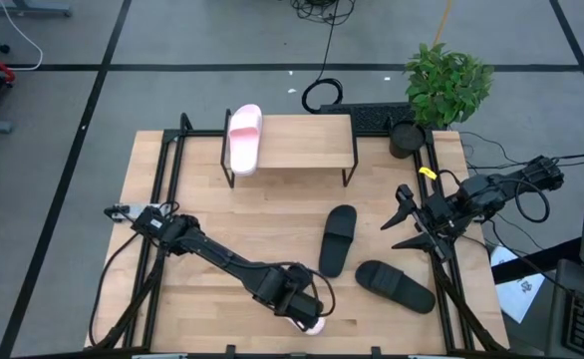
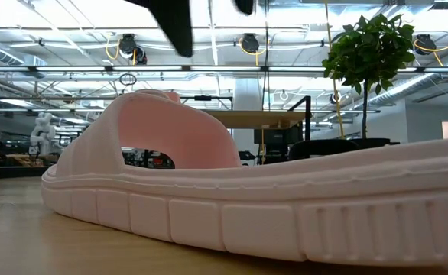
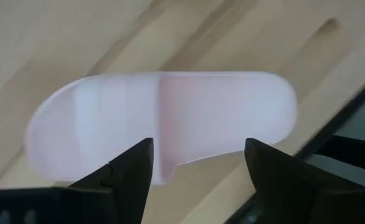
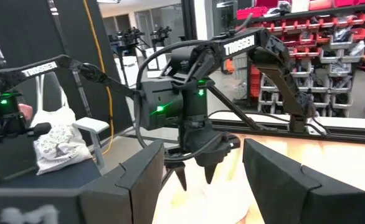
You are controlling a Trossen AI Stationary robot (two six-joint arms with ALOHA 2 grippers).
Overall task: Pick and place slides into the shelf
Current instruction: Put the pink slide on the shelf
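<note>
**Left gripper hangs over a pink slide at the table's front edge**

A pale pink slide (image 3: 161, 121) lies flat on the wooden table (image 1: 272, 224), close to its front edge. The left gripper (image 3: 195, 165) is right above it. Its two dark fingers (image 3: 129, 174) are spread apart, one by the slide's strap and one nearer the heel, and they hold nothing. In the low view this slide fills most of the picture and sits on its sole.

The other pink slide (image 1: 244, 138) already lies on the left end of the shelf (image 1: 307, 145), at the back of the table.

Two black slides lie on the table to the right. One black slide (image 1: 338, 239) is near the middle. The second black slide (image 1: 395, 285) is just beside it, nearer the front.

The right gripper (image 1: 404, 221) waits by the table's right edge, near the black slides. Its fingers are open and empty. A potted plant (image 1: 443, 85) stands at the back right corner.
</note>
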